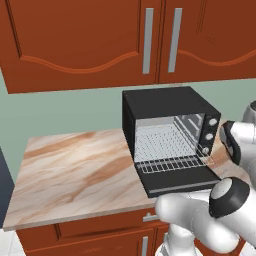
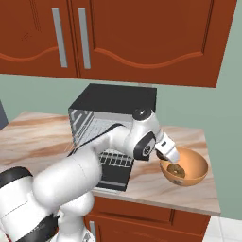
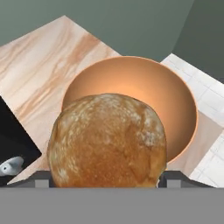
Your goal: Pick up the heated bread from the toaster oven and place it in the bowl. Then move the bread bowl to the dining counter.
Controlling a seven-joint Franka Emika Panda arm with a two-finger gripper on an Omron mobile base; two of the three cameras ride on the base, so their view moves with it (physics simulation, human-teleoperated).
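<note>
Now the gripper (image 3: pixel 105 181) pinches the bread (image 3: pixel 107 140) just over the bowl (image 3: pixel 175 94) beside the open toaster oven (image 1: pixel 170 135). Placing is in hand; next it should lower and let go.

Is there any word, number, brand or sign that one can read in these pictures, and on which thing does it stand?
None can be read. The toaster oven, its knobs, the bowl, the bread and the cabinet doors bear no writing.
</note>
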